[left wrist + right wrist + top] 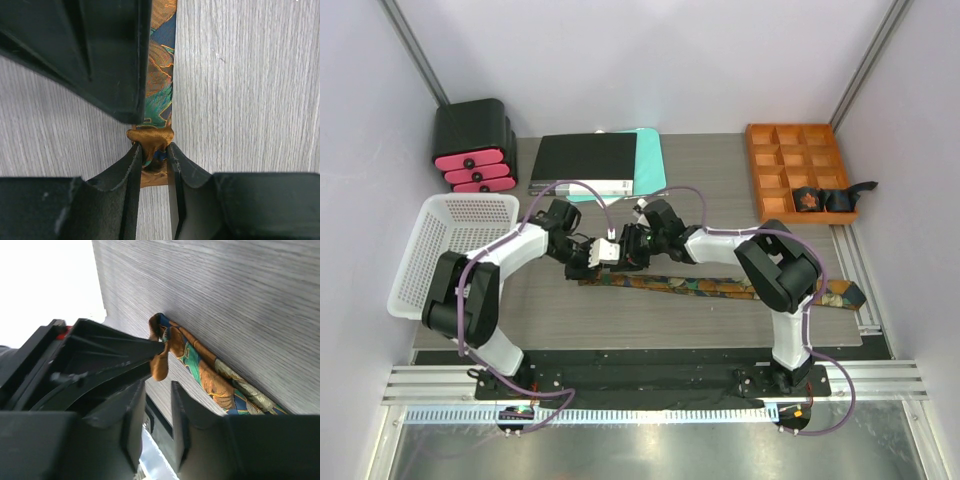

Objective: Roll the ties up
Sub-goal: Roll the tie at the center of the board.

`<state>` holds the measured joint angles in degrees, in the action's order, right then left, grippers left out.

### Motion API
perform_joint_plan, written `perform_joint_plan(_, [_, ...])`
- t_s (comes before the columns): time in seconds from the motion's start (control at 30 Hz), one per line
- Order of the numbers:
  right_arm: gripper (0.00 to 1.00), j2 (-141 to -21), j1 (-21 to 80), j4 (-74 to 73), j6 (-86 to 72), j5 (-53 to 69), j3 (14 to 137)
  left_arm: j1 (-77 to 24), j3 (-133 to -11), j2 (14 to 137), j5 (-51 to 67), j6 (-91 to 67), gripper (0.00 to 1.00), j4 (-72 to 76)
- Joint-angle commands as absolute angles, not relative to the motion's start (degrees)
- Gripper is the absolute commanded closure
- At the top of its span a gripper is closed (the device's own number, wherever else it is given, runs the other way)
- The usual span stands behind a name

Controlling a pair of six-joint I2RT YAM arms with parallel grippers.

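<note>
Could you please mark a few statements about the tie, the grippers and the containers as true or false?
1. The left gripper pinches the folded end of the tie. True.
2. The right gripper grips the tie. False: its jaws stand apart with nothing between them.
3. The tie lies in the white basket. False: it lies stretched on the table.
4. The orange tray holds a rolled tie. True.

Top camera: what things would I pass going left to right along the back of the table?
Drawers → black folder → orange tray.
</note>
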<state>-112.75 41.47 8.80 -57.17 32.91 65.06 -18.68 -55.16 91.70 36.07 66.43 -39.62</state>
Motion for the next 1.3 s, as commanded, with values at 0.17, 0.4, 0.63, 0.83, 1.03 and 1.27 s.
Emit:
perform_joint_plan(0.17, [0.62, -113.99, 42.27, 17.30, -58.80, 34.45, 63.81, -18.72, -57.92, 93.43, 36.83, 65.92, 0.73, -38.94])
perform_joint_plan(0.4, [0.62, -116.72, 43.15, 19.60, -60.12, 34.10, 65.48, -18.72, -57.74, 93.60, 37.44, 66.01, 0.74, -38.94])
perform_joint_plan(0.63, [0.74, -118.30, 43.77, 20.74, -61.26, 33.58, 65.83, -18.63, -57.75, 94.04, 37.09, 66.09, 0.73, -39.02])
perform_joint_plan(0.83, [0.93, -118.13, 43.77, 19.51, -60.38, 33.92, 65.13, -18.46, -57.83, 94.39, 35.95, 65.30, 0.72, -39.02])
perform_joint_plan(1.03, [0.99, -117.77, 42.98, 16.01, -58.54, 33.58, 64.86, -16.62, -58.27, 93.34, 35.51, 65.56, 0.52, -39.46])
perform_joint_plan(1.27, [0.99, -118.12, 42.45, 13.19, -56.69, 32.96, 64.77, -14.59, -57.92, 92.37, 34.19, 70.22, 0.39, -41.75])
